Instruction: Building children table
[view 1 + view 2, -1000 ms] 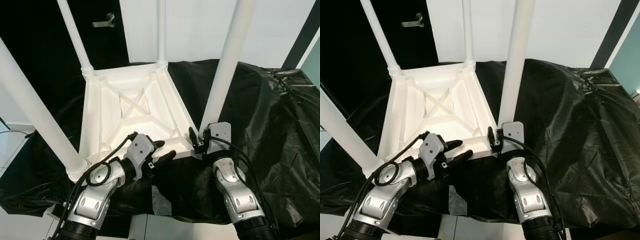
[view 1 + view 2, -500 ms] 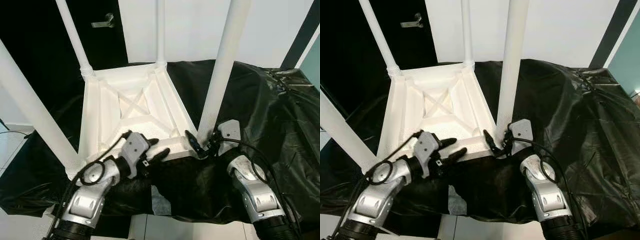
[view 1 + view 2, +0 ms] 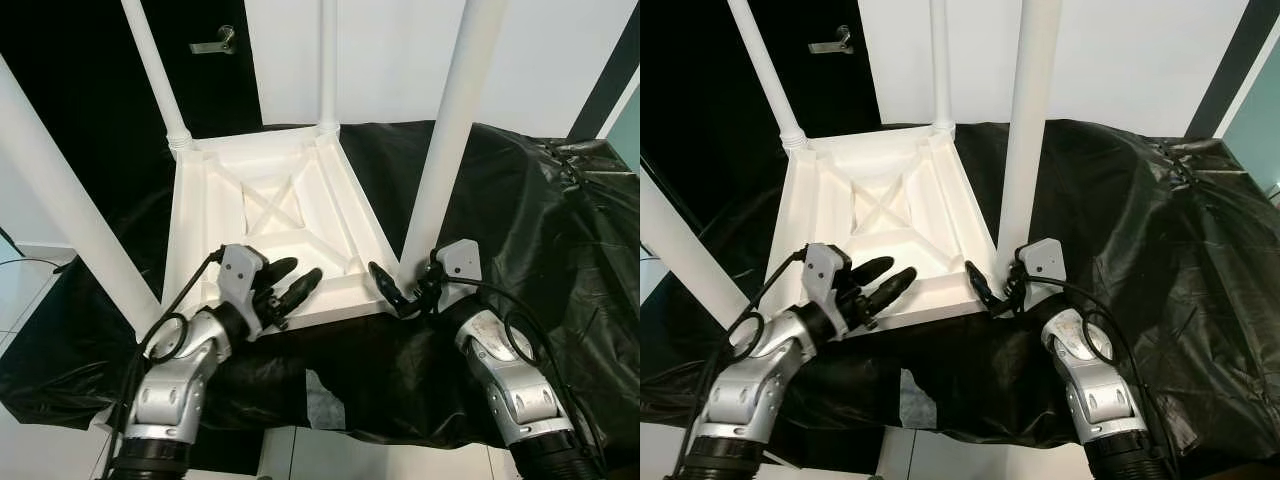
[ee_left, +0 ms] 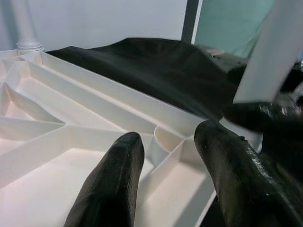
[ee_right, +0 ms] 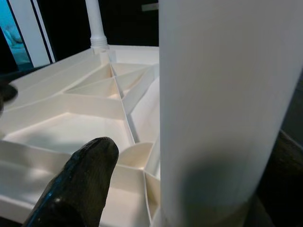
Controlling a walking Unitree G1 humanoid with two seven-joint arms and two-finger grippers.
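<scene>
A white children's table (image 3: 270, 215) lies upside down on a black sheet, its legs pointing up. My left gripper (image 3: 300, 272) is open and hovers over the near rim of the ribbed underside; in the left wrist view its fingers (image 4: 113, 189) spread above the ribs. My right gripper (image 3: 405, 282) is open at the foot of the near right leg (image 3: 450, 150), one finger on either side. In the right wrist view one finger (image 5: 80, 184) stands a little apart from that leg (image 5: 227, 104); the other finger is hidden behind it.
The near left leg (image 3: 60, 180) rises close beside my left arm. Two far legs (image 3: 150, 70) (image 3: 328, 60) stand at the back corners. The crumpled black sheet (image 3: 540, 220) covers the surface to the right. A dark door with a handle (image 3: 215, 42) stands behind.
My left gripper has risen from the near edge to over the underside's rim. My right gripper has tilted and swung its fingers around the foot of the near right leg.
</scene>
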